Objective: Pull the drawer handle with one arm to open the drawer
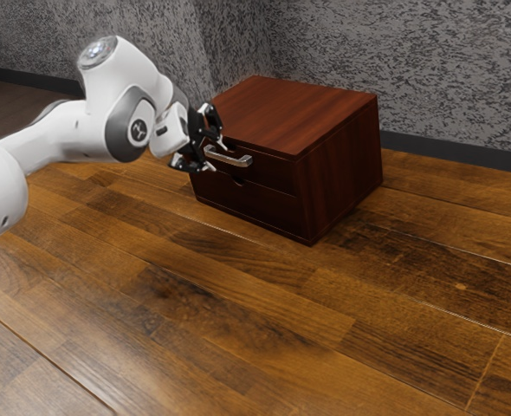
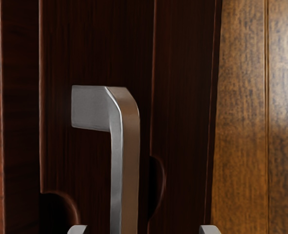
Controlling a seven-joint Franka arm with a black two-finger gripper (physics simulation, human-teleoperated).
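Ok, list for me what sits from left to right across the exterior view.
The arm → pincer, open at the handle's near end → drawer handle → cabinet's side panel.

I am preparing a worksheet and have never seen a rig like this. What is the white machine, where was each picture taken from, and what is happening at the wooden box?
The white machine is a jointed robot arm in a computer simulation, ending in a black two-finger gripper. One picture comes from a camera at the arm's side. The other comes from a camera on the arm's hand, looking closely at the box. That box is a dark red-brown cabinet standing on wooden planks. The gripper is at the silver handle of the upper drawer, with its fingers open on either side. Nothing is held yet, and the drawer front looks flush with the cabinet.
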